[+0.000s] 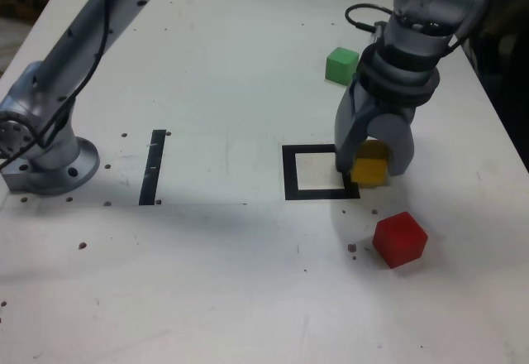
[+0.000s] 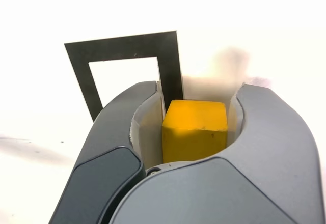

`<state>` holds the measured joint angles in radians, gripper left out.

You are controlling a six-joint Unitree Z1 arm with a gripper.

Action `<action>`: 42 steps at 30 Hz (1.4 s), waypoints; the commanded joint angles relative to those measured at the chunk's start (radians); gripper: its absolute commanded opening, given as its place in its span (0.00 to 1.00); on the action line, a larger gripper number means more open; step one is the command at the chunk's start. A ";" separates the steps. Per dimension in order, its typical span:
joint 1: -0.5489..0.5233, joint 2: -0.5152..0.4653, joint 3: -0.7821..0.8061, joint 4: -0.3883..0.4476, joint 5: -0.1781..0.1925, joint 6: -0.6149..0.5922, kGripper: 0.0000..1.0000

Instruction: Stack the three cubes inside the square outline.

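Observation:
My gripper (image 1: 372, 165) is shut on the yellow cube (image 1: 370, 169), which sits between the two grey fingers (image 2: 127, 132) in the wrist view, yellow cube (image 2: 194, 130). The cube hangs low at the right border of the square outline (image 1: 291, 174) in the exterior view, mostly outside its white centre. In the wrist view the square outline (image 2: 127, 46) lies just beyond the fingertips. The red cube (image 1: 399, 238) rests on the table nearer the front, to the exterior view's right of the outline. The green cube (image 1: 341, 65) sits farther back, behind the gripper.
A narrow black strip (image 1: 154, 165) lies on the white table to the exterior view's left of the outline. The arm's base (image 1: 45, 161) is bolted at the far left, and its links reach across the back of the table.

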<state>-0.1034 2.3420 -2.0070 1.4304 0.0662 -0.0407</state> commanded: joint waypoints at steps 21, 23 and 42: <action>-0.030 -0.083 -0.073 0.144 0.004 -0.023 0.99; -0.054 -0.098 -0.099 0.161 0.001 -0.041 0.99; -0.250 -0.195 -0.047 0.145 -0.074 -0.486 0.95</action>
<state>-0.3449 2.1539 -2.0670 1.5828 -0.0050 -0.5200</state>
